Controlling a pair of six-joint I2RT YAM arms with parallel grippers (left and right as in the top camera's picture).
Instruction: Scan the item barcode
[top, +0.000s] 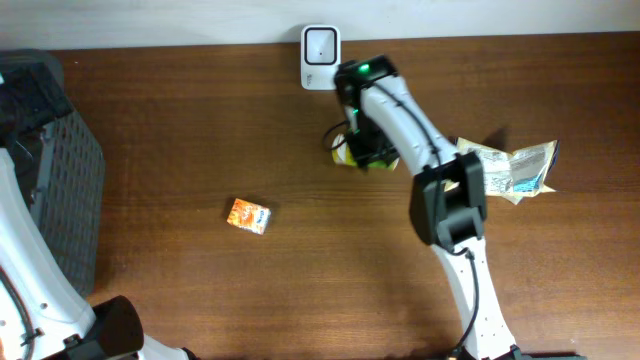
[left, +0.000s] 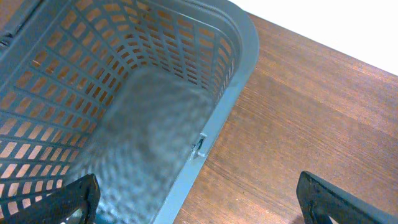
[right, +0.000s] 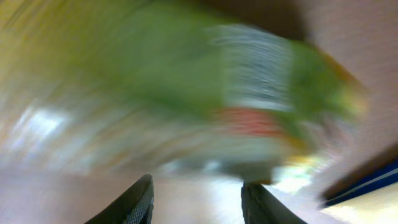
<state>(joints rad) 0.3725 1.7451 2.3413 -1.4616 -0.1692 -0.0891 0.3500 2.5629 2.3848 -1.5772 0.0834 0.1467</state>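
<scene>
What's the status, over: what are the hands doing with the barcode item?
Left hand open, over basket. Right hand over green packet near scanner. Nothing between them.

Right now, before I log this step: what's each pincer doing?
Left pincer: open, empty.
Right pincer: at the green packet; grip cannot be told, view blurred.

No text is legible: blurred on the green packet (right: 249, 81), too small on the orange box (top: 248, 215).

Basket (top: 78, 185) left — scanner (top: 320, 45) behind box (top: 247, 215) — packets (top: 515, 170) right
</scene>
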